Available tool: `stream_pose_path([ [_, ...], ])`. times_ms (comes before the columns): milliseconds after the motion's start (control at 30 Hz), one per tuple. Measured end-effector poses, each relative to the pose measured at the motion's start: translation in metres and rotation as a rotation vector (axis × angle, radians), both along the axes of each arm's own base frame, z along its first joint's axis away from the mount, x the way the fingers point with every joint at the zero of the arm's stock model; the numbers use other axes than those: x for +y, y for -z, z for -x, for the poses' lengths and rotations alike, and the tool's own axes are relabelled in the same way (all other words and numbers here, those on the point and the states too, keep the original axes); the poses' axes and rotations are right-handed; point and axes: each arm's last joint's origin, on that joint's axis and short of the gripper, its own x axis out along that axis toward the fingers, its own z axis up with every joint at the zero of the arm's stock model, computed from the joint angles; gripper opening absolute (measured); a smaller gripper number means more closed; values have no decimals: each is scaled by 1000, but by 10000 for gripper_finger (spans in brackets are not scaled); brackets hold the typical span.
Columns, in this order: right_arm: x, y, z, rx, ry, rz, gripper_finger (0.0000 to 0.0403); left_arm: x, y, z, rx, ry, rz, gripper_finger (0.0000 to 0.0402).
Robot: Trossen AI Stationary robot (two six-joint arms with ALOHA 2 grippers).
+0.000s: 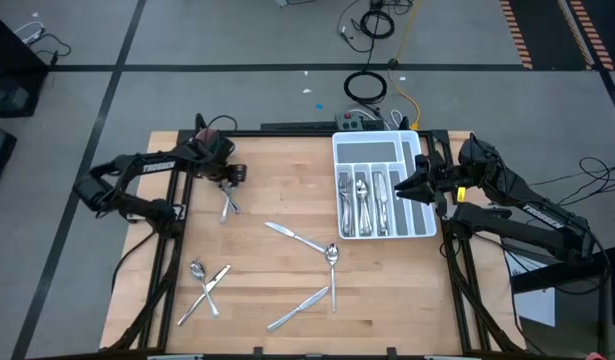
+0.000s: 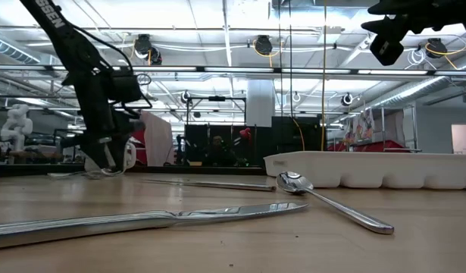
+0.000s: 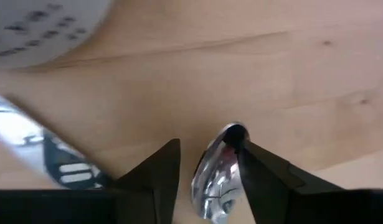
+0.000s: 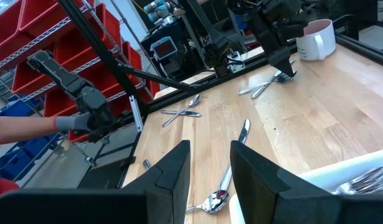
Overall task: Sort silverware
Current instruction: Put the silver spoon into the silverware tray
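Silverware lies scattered on the wooden table: a crossed pair under my left gripper, a knife, a spoon, another knife, and a spoon and knife crossed. Several pieces lie in the white divided tray. My left gripper is open, down at the table by the white mug. Its fingers stand on either side of a spoon's bowl. My right gripper is open and empty, held high over the tray's right side. My left gripper comes from above with the spoon's bowl lying between its open fingers. The bowl sits close against one finger and apart from the other. Whether that finger touches it, I cannot tell. The spoon rests on the table.
The mug stands near the table's far left part. Another utensil lies right beside the left gripper. The tray fills the far right corner. A knife and a spoon lie in the table's middle. A person's gloved hand shows beyond the table.
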Motion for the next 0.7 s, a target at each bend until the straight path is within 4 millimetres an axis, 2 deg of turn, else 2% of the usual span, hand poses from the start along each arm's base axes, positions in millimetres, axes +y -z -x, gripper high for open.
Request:
stream_pose_path([
  [367, -1, 0, 0, 2, 23, 8, 105, -4, 1, -9, -32, 49, 10, 16],
  [700, -1, 0, 0, 4, 25, 2, 105, -12, -3, -17, -104, 46, 53, 3],
])
